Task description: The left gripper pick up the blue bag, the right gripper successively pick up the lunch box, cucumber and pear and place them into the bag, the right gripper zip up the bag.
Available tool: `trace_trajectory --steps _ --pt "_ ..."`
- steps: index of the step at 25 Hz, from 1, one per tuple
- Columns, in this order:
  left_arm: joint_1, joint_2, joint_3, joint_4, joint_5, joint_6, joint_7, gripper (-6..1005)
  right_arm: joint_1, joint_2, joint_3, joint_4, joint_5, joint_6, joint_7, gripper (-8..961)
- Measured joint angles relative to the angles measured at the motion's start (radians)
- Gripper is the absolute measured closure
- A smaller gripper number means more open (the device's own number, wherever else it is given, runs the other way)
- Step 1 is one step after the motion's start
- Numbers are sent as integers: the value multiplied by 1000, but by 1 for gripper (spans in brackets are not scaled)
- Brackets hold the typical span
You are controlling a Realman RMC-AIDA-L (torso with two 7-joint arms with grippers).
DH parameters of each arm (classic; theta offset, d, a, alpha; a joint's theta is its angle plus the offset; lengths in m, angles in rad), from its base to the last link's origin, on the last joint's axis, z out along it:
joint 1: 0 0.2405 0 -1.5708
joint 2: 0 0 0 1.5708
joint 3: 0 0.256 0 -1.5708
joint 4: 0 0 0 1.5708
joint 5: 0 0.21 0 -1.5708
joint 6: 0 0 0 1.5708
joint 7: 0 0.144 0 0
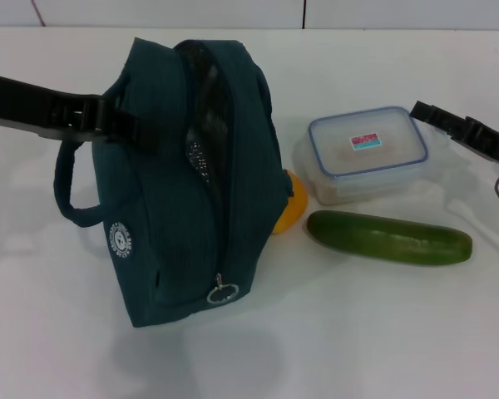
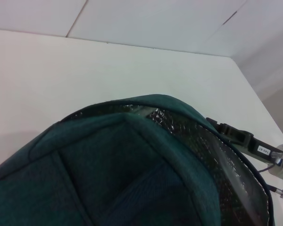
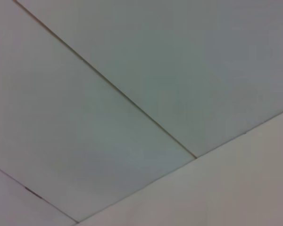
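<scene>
Standing tilted on the white surface (image 1: 382, 332), the blue bag (image 1: 166, 216) occupies the left-centre of the head view, its top leaning toward the robot's left and its zipped mouth partly open, so that silver foil lining (image 1: 201, 154) shows through the gap. A metal ring zipper pull (image 1: 223, 293) hangs at the near end of the zip, and a round white logo (image 1: 121, 238) sits low on the side panel beside a loop handle (image 1: 71, 195). The left gripper (image 1: 108, 123) reaches in from the left edge and its fingers are clamped on the bag's upper side, at the top of that handle. In the left wrist view the bag's fabric (image 2: 113, 174) fills the lower part of the picture, with the foil lining (image 2: 217, 165) exposed at the open mouth. Just beside the bag, on its right, the pear (image 1: 291, 204) is partly hidden behind the fabric. The lunch box (image 1: 368, 154) rests near the pear, farther back, lid on, with its red and blue sticker uppermost. The cucumber (image 1: 389, 238) lies lengthwise in front of the lunch box, close to it. The right gripper (image 1: 437, 115) hovers at the far right corner of the lunch box; whether its fingers are open or closed cannot be told. It appears also in the left wrist view (image 2: 231, 133), beyond the bag. The right wrist view shows only pale wall panels (image 3: 132, 70) and part of the white surface.
</scene>
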Motion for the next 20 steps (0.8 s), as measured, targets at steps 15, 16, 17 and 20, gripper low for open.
trace_trajectory --steps 15,16,17,20 --pt "8 0 -1 0 3 -12 -1 949 33 3 -25 31 -2 5 0 181" --pt "8 0 -2 -1 3 -13 0 949 33 3 -25 33 -2 4 0 181" --pt "8 0 -2 -3 4 -14 1 949 33 3 -25 35 -2 2 0 182" --pt "6 1 -7 -14 4 -15 3 949 33 3 -25 37 -2 -4 11 211"
